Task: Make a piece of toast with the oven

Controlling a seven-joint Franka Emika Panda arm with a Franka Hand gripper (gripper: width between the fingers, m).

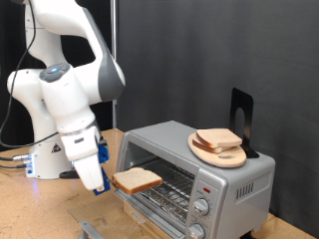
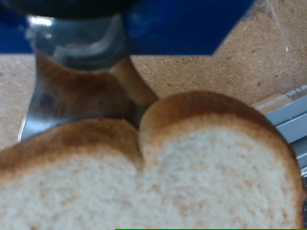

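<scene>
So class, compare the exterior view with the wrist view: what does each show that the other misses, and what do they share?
Only the exterior view shows the oven with its door open, the wooden plate of bread on top of it, and the robot arm. Only the wrist view shows the slice's crust close up against the wooden tabletop. Both show the slice of bread on the spatula held by the gripper, just outside the oven's opening.

gripper (image 1: 100,179) holds spatula with toast (image 1: 137,180) | at open oven (image 1: 194,177) mouth
</scene>
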